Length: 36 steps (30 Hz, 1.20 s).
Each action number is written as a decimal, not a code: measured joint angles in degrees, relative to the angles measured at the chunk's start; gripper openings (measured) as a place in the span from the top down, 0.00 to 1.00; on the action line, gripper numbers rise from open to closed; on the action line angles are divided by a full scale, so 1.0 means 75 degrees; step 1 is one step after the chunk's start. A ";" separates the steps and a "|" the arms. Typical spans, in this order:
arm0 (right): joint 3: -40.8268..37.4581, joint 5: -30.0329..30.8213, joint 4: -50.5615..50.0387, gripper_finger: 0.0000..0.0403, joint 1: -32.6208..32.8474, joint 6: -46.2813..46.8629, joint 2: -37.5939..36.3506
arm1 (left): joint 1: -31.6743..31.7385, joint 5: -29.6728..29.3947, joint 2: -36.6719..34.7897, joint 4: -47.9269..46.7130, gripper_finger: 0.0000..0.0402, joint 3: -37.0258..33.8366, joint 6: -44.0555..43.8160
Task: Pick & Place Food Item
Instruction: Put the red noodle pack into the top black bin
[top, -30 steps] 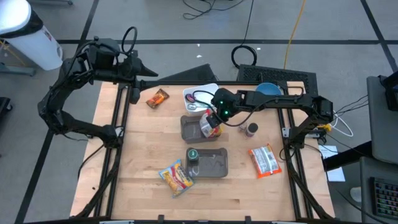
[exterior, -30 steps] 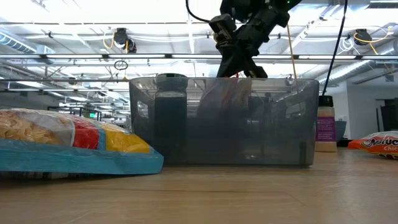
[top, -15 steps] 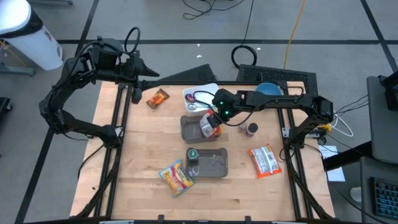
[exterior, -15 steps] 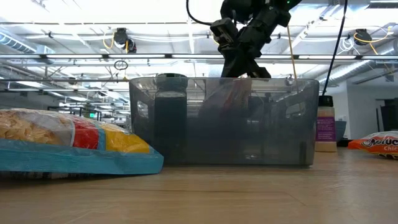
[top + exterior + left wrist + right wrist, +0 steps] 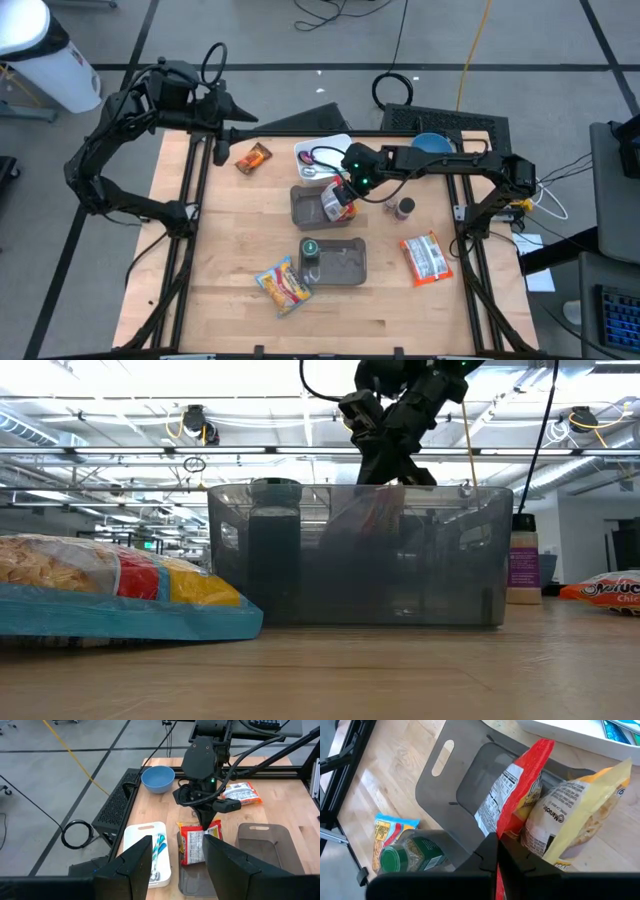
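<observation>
A snack packet stands in the bin behind another bin.

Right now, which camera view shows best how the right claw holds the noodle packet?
The right wrist view: the right claw is shut on the noodle packet's red edge, over the bin. The left wrist view shows the packet hanging upright. The high view shows it small; the low view blurs it through a bin wall.

Wooden table: bins, snack bags

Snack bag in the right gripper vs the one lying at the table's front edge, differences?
The held bag hangs pinched in the right gripper over the far gray bin; the front bag lies flat, untouched, on the table. Held bag shows red and yellow; front bag has blue edging. Both are sealed snack packets.
</observation>
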 joint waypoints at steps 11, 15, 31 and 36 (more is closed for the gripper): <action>0.0001 0.0023 0.0003 1.00 0.0000 -0.0001 0.0000 | 0.0000 0.0009 0.0000 0.0000 0.54 0.0000 0.0000; 0.0001 0.0027 0.0002 1.00 0.0000 -0.0015 0.0000 | 0.0000 0.0009 0.0000 0.0000 0.54 0.0000 0.0000; 0.0001 0.0180 0.0003 0.88 -0.0023 -0.0015 0.0000 | 0.0000 0.0009 -0.0003 -0.0007 0.54 0.0000 -0.0041; 0.0001 0.0175 0.0006 0.88 -0.0044 -0.0027 0.0000 | 0.0000 0.0009 -0.0003 -0.0009 0.54 0.0000 -0.0038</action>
